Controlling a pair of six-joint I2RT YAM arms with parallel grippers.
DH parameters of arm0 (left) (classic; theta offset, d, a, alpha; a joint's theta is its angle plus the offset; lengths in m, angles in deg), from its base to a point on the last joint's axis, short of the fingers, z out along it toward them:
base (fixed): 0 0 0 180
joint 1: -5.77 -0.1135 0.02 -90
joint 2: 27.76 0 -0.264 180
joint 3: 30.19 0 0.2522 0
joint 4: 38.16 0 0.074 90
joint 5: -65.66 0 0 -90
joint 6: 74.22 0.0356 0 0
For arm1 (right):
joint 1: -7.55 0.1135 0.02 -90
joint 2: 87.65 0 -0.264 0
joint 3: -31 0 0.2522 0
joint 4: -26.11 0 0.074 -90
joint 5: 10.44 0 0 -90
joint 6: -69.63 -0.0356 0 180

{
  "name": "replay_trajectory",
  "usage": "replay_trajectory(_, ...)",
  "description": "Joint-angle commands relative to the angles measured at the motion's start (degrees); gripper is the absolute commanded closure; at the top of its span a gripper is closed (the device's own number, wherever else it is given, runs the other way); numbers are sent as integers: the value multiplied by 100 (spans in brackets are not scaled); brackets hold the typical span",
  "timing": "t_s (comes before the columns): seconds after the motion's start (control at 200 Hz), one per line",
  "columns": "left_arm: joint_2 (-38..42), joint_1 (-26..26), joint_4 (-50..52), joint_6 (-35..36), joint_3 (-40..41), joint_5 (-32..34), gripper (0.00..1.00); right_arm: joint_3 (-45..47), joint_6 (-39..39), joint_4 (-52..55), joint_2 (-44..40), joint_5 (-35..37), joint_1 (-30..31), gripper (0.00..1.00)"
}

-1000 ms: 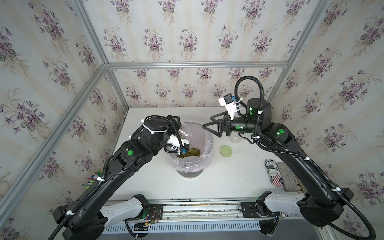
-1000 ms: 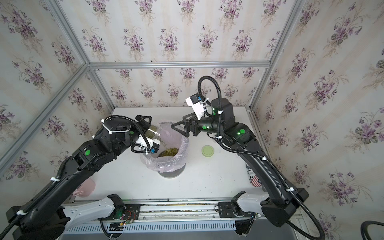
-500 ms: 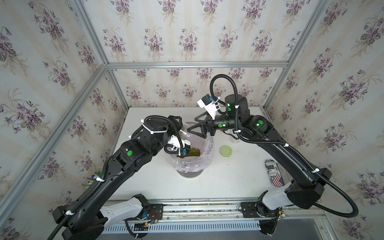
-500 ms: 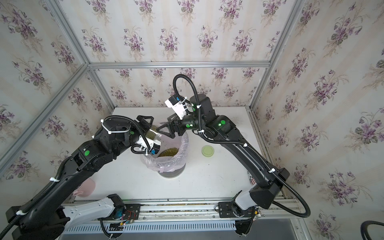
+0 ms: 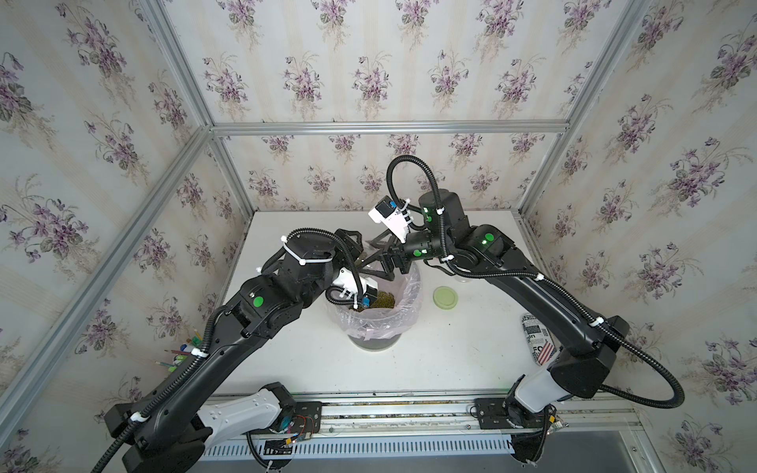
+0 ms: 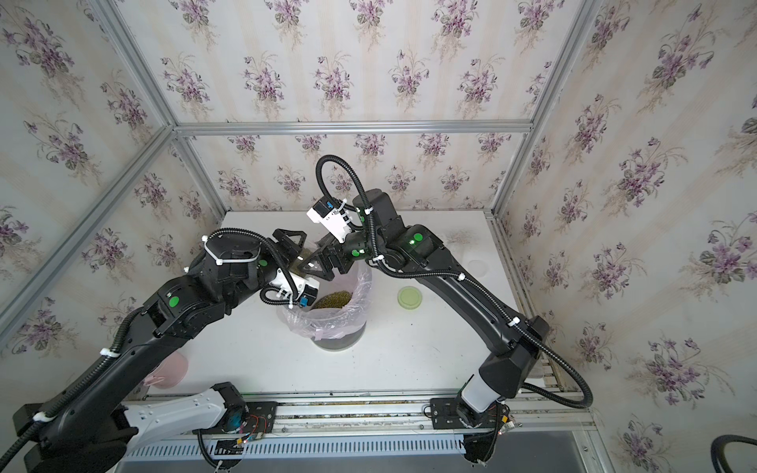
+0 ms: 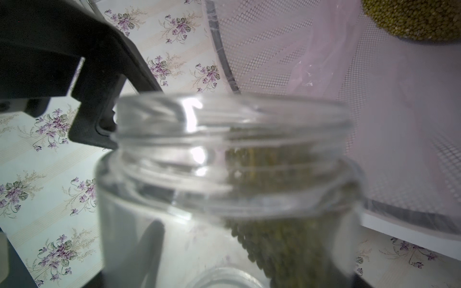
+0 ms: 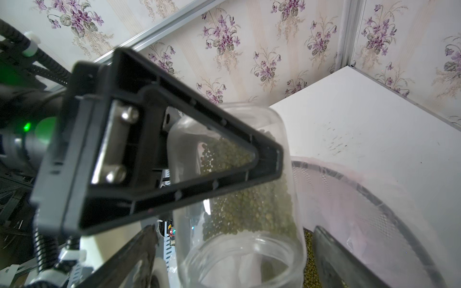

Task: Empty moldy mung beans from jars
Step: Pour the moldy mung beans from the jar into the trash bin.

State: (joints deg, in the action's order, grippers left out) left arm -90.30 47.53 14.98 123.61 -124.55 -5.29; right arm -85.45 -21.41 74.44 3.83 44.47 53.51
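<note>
Right wrist view takes in the white counter (image 8: 361,119) and the mesh bin (image 8: 369,189) lined with pink plastic; in both top views it sits mid-counter, where, I judge, both my arms reach it. My left claw (image 5: 355,250) is clenched on the lidless jar (image 8: 249,194), tilted mouth toward the bin so the contents can slide out. My right claw (image 8: 235,230) stands released, a finger either side of the jar's neck, probably to steady it. The pale green lid (image 5: 445,297) lies toward the counter's right edge, clear of the pour. The mung beans (image 8: 249,212) lie along the jar's lower wall; more are heaped in the bin.
</note>
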Motion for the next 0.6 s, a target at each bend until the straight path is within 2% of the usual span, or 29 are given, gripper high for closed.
replay_trajectory(0.0, 6, 16, -397, 344, -26, -25, 100, -149, 167, -77, 113, -45, 8, 6)
replay_trajectory(0.24, 14, 38, -398, 344, -19, 18, 100, -333, 183, -133, 355, -148, 85, 6)
replay_trajectory(0.595, -19, 52, -397, 320, -58, 20, 100, -54, 126, -493, 458, -347, 177, 6)
